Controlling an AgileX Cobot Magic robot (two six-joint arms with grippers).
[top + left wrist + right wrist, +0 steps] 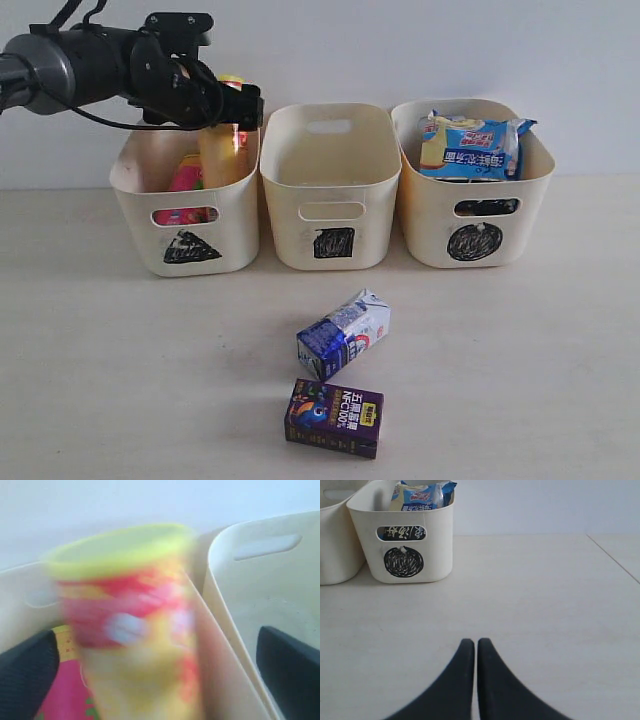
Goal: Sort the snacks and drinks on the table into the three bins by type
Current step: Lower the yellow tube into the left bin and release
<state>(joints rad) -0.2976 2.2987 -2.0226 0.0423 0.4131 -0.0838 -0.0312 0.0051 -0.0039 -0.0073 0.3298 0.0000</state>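
Pale table [120, 380]: purple carton [333, 417], blue carton [343, 333] loose; left gripper [238, 108] released astride yellow tube [222, 155] in triangle bin [135, 225]; right gripper [475, 645] clenched.

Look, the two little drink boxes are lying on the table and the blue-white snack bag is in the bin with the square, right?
Not quite. The blue-white snack bag sits in the circle bin, not the square bin; the exterior view shows it. The purple carton and the blue-and-white carton do lie on the table.
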